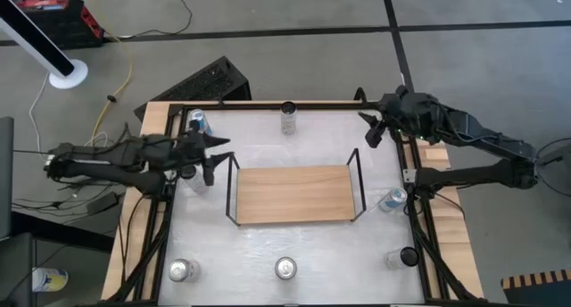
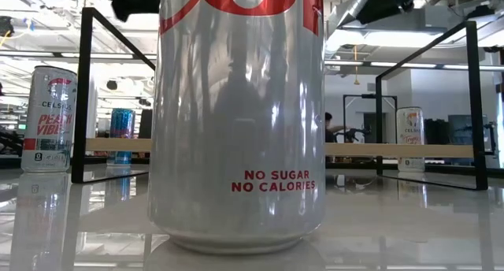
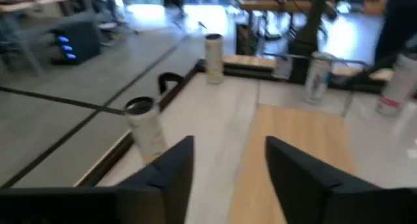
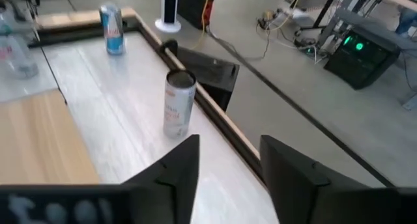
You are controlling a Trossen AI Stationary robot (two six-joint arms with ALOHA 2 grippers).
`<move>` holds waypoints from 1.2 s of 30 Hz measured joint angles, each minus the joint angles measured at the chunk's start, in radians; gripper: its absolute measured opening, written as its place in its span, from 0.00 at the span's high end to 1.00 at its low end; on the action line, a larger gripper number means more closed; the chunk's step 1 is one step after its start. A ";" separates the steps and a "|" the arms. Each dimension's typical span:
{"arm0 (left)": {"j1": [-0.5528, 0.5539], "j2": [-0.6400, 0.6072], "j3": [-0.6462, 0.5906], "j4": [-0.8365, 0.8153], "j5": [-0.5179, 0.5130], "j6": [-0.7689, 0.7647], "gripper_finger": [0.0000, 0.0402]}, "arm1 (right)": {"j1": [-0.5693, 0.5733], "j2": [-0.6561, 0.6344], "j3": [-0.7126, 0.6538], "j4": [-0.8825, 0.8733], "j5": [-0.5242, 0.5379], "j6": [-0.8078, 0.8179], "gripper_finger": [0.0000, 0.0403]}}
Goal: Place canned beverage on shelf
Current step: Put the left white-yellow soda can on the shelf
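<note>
You see a light-wood shelf [image 1: 294, 194] framed in thin black wire at centre frame, a silver can [image 2: 239, 117] lettered in red filling the low view, a blue can [image 4: 113, 29] at upper left in the right wrist view.

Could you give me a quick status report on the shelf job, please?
Left hand and right hand both open, empty, beside the shelf. Shelf board bare; cans still stand around it on the table. Nothing blocking.
</note>
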 joint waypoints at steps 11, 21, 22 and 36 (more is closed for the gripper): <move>0.173 0.282 0.419 -0.509 0.033 0.018 0.19 | 0.026 -0.001 0.000 -0.104 -0.177 0.103 0.37; 0.574 0.391 0.566 -0.818 0.051 -0.048 0.17 | 0.162 0.010 0.000 -0.104 -0.329 0.161 0.37; 0.621 0.405 0.566 -0.822 0.072 -0.045 0.17 | 0.174 0.009 0.000 -0.104 -0.326 0.161 0.37; 0.809 0.629 0.566 -0.550 0.496 0.012 0.17 | 0.206 0.008 0.000 -0.103 -0.313 0.158 0.37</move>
